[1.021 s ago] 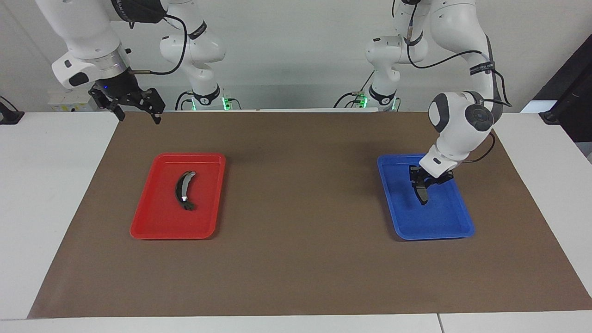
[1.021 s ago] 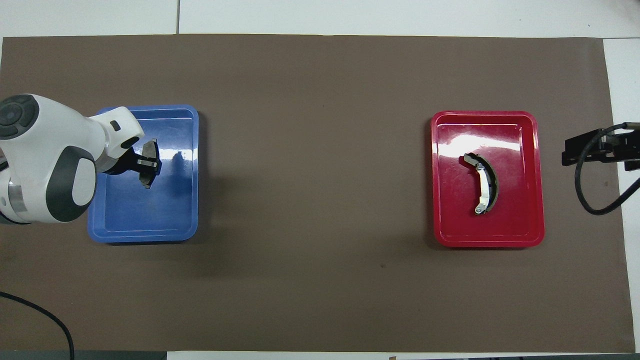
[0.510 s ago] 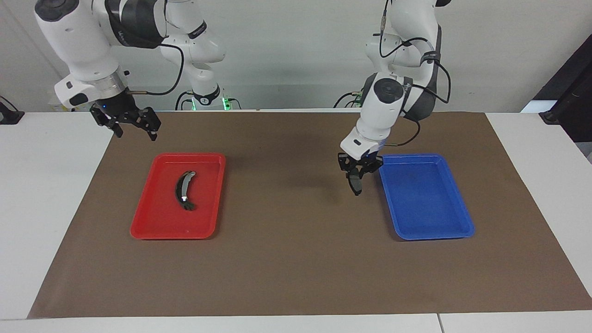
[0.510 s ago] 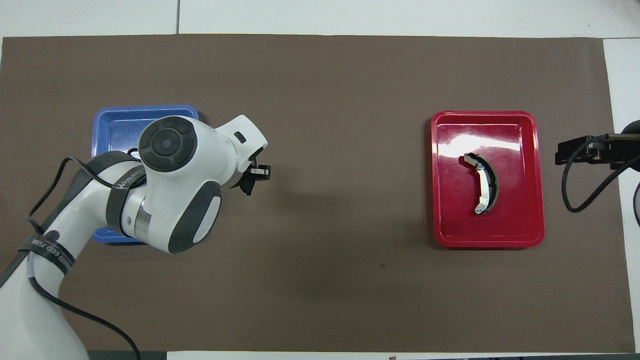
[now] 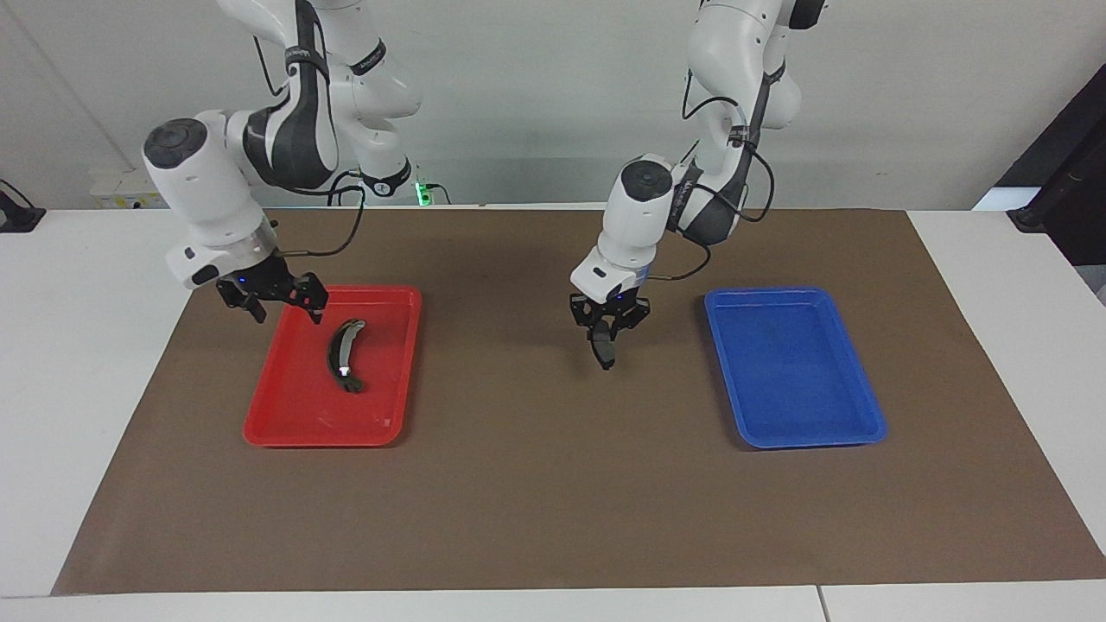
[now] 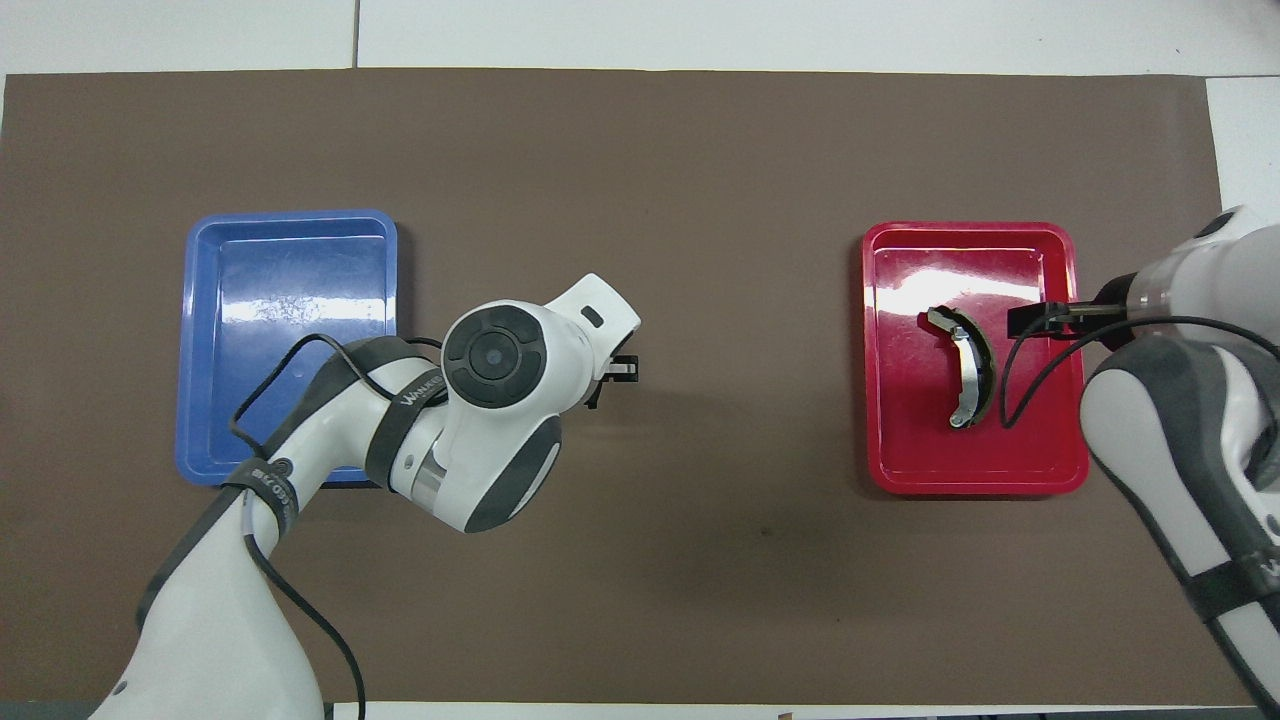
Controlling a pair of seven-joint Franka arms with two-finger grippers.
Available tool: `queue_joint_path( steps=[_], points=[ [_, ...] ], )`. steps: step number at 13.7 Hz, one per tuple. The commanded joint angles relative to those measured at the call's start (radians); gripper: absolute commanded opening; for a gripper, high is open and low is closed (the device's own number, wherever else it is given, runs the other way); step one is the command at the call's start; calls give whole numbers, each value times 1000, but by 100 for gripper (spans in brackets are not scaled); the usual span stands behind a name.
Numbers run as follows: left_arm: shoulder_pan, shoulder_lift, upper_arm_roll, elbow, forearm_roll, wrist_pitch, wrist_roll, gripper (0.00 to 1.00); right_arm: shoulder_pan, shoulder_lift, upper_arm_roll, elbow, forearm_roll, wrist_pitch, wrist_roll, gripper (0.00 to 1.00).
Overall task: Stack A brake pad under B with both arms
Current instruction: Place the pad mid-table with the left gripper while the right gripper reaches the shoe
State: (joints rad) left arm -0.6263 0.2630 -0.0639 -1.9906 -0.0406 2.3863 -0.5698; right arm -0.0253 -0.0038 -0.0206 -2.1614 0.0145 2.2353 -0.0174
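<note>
The A brake pad (image 5: 602, 352), short and dark grey, hangs over the bare brown mat between the two trays, with my left gripper (image 5: 606, 337) shut on its upper end. In the overhead view the left arm hides the pad, and only a tip of the left gripper (image 6: 617, 369) shows. B (image 5: 344, 355), the long curved piece with a silver band, lies in the red tray (image 5: 294, 415). My right gripper (image 5: 288, 313) hangs open over that tray's right rim, just short of B (image 6: 966, 380). The right gripper (image 6: 1037, 319) holds nothing.
An empty blue tray (image 5: 804, 389) sits toward the left arm's end of the brown mat (image 5: 553, 492). White table shows around the mat. A cable loops from the right wrist over the red tray (image 6: 1020, 460).
The left gripper has carried the pad out of the blue tray to over the mat's middle. The right gripper has come down and in, from off the mat to the red tray's rim.
</note>
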Motion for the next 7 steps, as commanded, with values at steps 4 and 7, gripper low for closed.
queue_joint_path(
  steps=[4,7],
  points=[
    [-18,12,18,-13,-10,11,-32,99,15,59,2,-124,16,208,-35,100],
    [-9,-11,19,-4,-10,-31,-29,99,13,70,2,-161,18,248,-91,100]
  ],
)
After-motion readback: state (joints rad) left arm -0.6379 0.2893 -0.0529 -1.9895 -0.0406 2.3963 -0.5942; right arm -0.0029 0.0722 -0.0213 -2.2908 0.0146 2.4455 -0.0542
